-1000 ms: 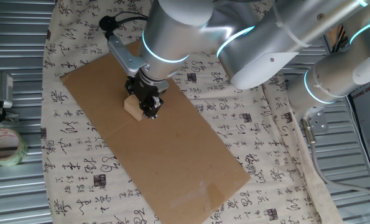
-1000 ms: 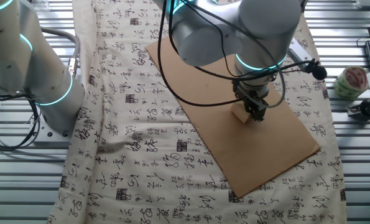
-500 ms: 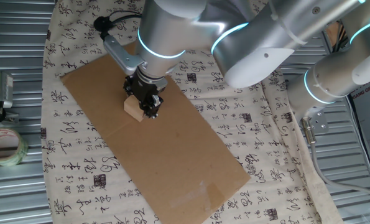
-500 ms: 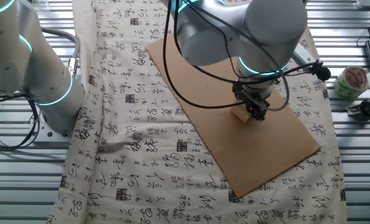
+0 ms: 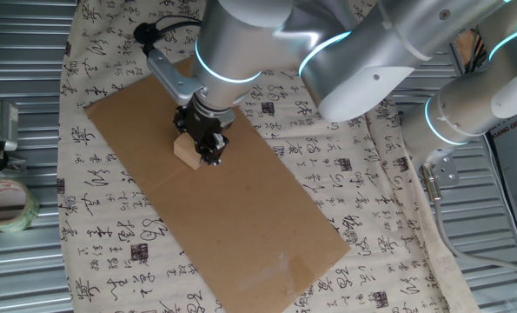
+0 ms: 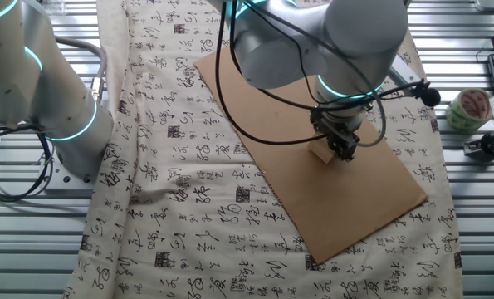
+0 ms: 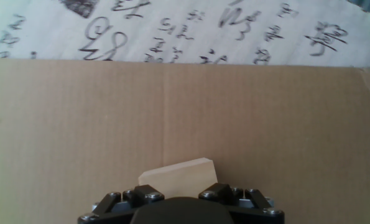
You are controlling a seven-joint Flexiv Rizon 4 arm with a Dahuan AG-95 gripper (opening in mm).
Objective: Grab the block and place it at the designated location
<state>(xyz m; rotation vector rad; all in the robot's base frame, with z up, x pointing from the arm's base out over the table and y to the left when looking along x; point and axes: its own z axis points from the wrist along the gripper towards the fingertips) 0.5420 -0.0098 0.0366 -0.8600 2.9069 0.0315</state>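
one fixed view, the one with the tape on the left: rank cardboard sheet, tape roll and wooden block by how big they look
1. cardboard sheet, by far the largest
2. tape roll
3. wooden block, smallest, partly hidden by the pincer

The tape sits nearer the frame edge, so its lead over the block is less sure.

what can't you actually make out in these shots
- The black dot marking the spot: not visible in any view, perhaps under the block or the gripper.
- Whether the fingers pinch the block: in the hand view the gripper body covers its lower part; in both fixed views the arm blocks the contact.
- Tape roll: cut off by the left edge in one fixed view.
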